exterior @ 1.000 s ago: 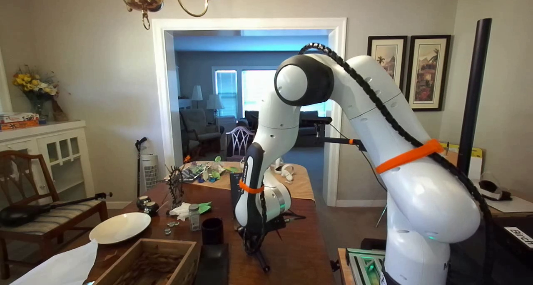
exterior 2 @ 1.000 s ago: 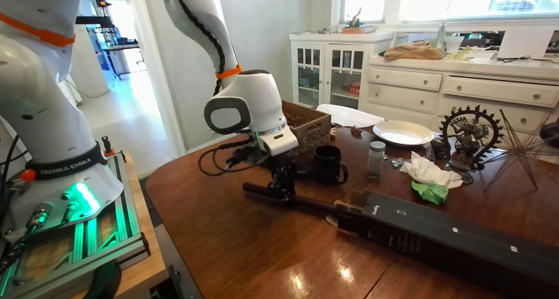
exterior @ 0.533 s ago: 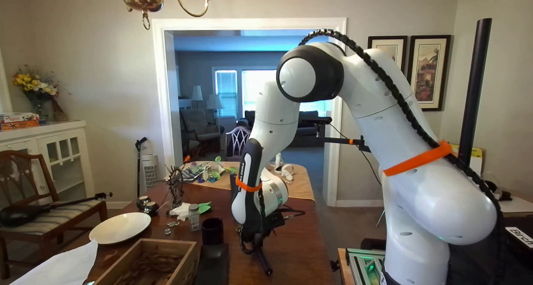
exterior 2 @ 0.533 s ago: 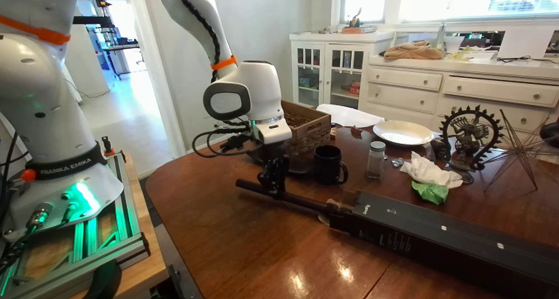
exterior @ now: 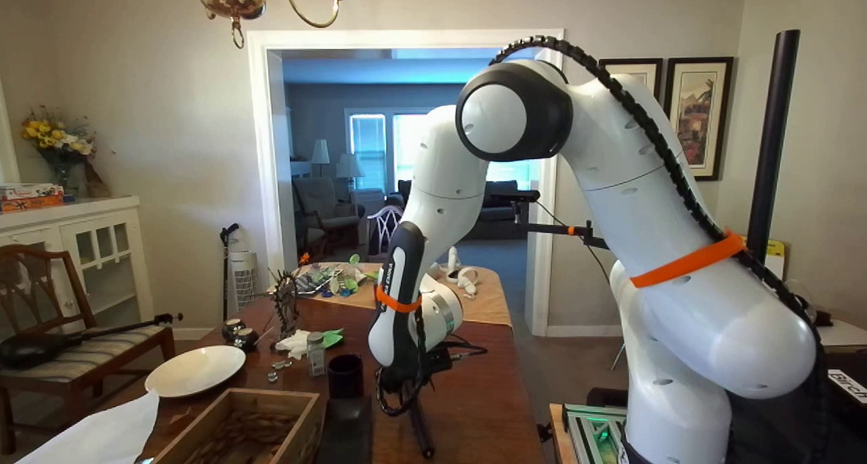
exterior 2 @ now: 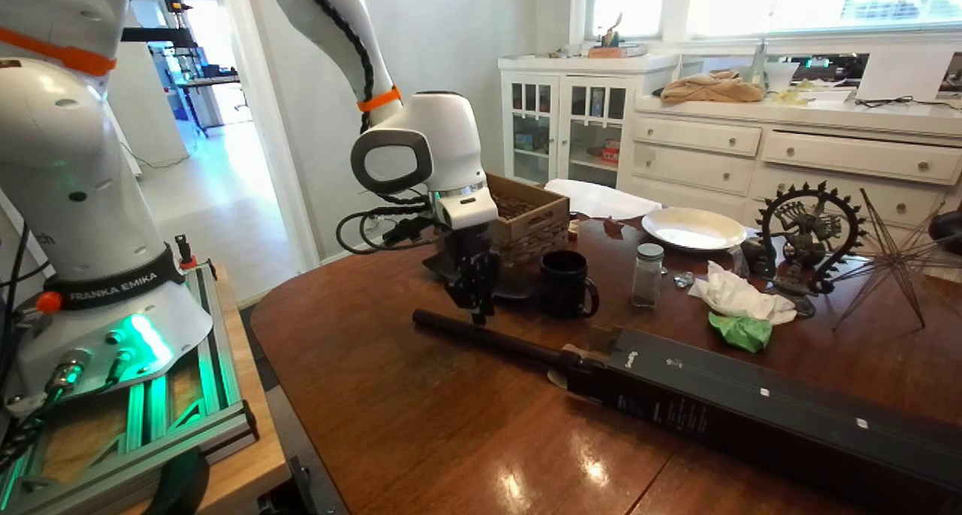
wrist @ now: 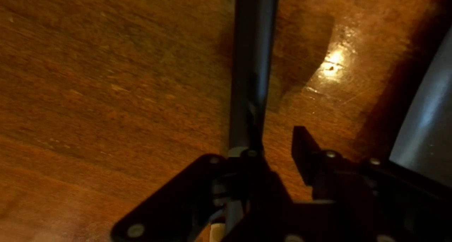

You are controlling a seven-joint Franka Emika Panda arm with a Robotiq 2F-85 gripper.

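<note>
Fingers (wrist: 301,152) parted on nothing, the Robotiq gripper (wrist: 279,139) hangs by a black tube (exterior 2: 492,341) jutting left from a black carton (exterior 2: 706,391), where one seemingly overlapping finger, if lowered, could jolt the tube.

Cannot trace the dark tube (exterior 2: 492,340) past the mouth of the black box (exterior 2: 759,410) or behind the hand (wrist: 276,137), nor read that box's small print. Cannot see its far end or the near edge of the bench (exterior 2: 391,410), both cut off. Cannot identify the grey shape (wrist: 427,122) cropped in the wrist view.
</note>
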